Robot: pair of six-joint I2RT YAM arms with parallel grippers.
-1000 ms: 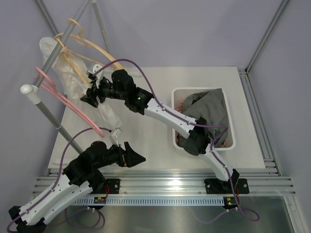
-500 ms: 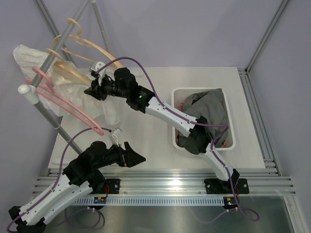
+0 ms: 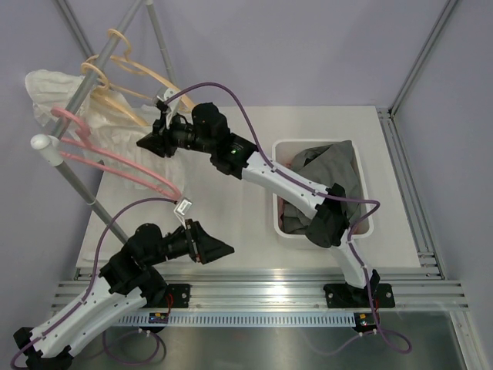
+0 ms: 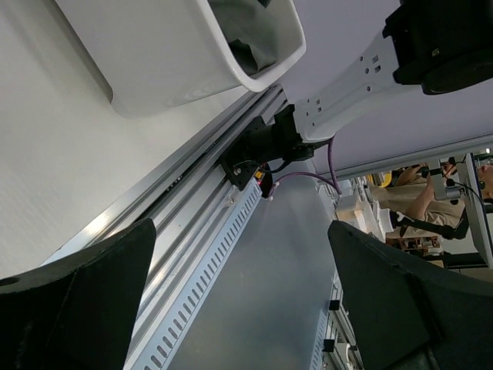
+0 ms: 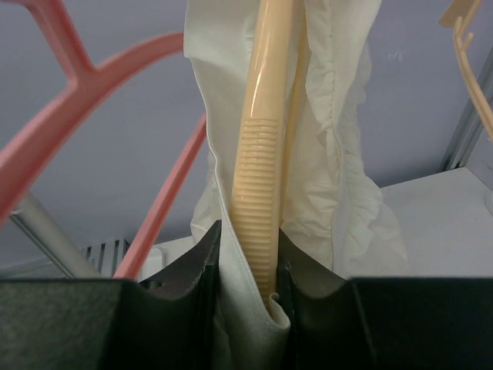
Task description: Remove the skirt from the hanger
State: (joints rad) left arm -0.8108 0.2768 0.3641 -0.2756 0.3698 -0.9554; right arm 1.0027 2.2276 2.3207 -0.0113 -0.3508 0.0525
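The white skirt [image 3: 48, 86] hangs on a cream hanger [image 3: 117, 102] on the rack at the far left. My right gripper [image 3: 149, 142] reaches out to it. In the right wrist view the right gripper [image 5: 248, 262] is shut on the skirt's waistband [image 5: 254, 324] together with the ribbed cream hanger bar [image 5: 260, 169]. My left gripper [image 3: 223, 248] is open and empty, low near the table's front edge. In the left wrist view the left gripper [image 4: 239, 308] points at the front rail.
A pink hanger [image 3: 115, 163] hangs on the slanted rack pole [image 3: 71, 183], between the skirt and my left arm. A second cream hanger [image 3: 142, 71] hangs behind. A white bin [image 3: 363, 225] holding grey clothes [image 3: 333, 173] stands at the right.
My right gripper has moved up and to the right with the waistband and hanger bar in it. The skirt has swung up and spread leftward past the pole. The pink hanger has swung.
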